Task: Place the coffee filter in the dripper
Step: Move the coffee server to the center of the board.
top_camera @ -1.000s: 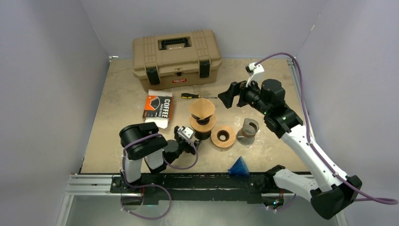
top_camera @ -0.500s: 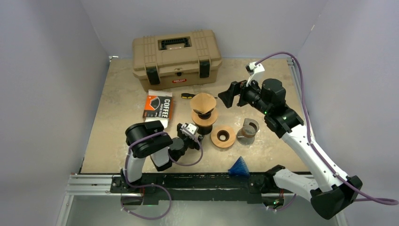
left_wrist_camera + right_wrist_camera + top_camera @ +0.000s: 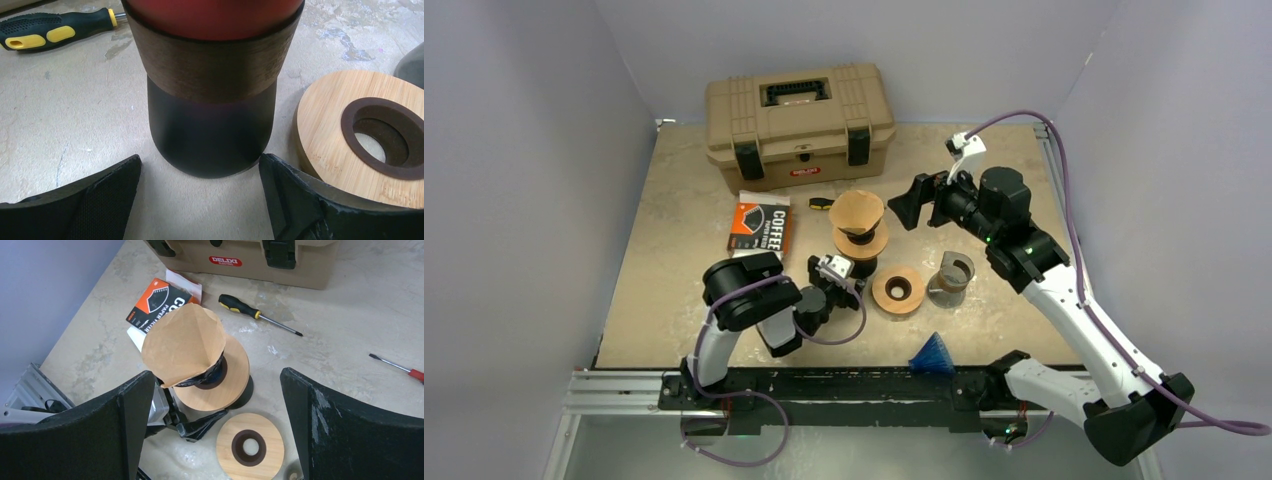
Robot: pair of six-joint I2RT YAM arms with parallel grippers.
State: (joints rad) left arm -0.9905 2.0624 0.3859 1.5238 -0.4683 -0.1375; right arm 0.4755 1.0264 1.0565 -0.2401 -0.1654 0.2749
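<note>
While your left jaws gape just short of the dripper base point(image 3: 212, 135), touching nothing, a wooden ring point(image 3: 325, 120) crowds their right side; your right jaws hang wide, empty.

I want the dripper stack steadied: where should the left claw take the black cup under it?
Black cup: lower wall, level from the near side; it stands upright and round, and the wooden plate and paper filter cover the top.
</note>
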